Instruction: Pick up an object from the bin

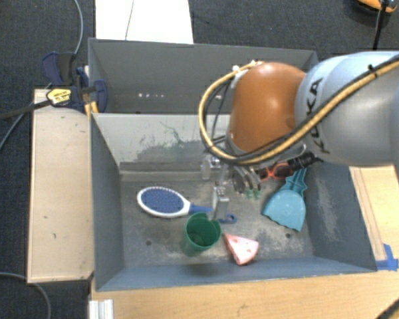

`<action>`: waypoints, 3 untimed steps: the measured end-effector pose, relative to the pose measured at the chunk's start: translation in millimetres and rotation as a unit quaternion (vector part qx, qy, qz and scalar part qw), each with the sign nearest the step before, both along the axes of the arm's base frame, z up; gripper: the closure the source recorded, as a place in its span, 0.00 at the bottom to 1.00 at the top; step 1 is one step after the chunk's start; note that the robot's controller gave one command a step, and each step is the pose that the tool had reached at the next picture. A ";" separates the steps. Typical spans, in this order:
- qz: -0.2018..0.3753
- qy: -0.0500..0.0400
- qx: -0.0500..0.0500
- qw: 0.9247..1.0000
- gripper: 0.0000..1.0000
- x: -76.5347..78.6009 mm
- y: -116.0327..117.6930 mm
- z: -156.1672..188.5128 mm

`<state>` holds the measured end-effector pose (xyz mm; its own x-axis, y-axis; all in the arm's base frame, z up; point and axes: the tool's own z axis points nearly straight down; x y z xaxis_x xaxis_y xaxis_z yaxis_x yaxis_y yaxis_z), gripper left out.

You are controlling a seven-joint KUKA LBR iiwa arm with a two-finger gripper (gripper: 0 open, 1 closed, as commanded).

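My gripper [219, 208] hangs over the middle of the bin floor, with a metal finger reaching down just above the rim of a dark green cup [201, 233]. Behind that cup lies a hairbrush [163, 202] with a white oval head and blue bristles; its blue handle runs right, under the finger. A pink and white wedge [241, 248] rests just right of the cup. Further right, a light blue scoop [287, 205] lies partly beneath the arm.
The arm with its orange cover and looped cables hangs over the bin's right half. A small red and green thing [274, 173] peeks out beneath the wrist, near the scoop's handle. Bare grey floor lies at the left.
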<state>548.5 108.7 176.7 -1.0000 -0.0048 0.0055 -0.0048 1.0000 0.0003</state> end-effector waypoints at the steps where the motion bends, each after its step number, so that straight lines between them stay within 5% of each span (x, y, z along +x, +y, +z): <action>1: -0.001 -0.004 0.000 1.000 0.00 1.8 -0.5 4.5; 3: 0.101 -0.009 0.000 0.995 0.00 -3.3 -13.0 -71.7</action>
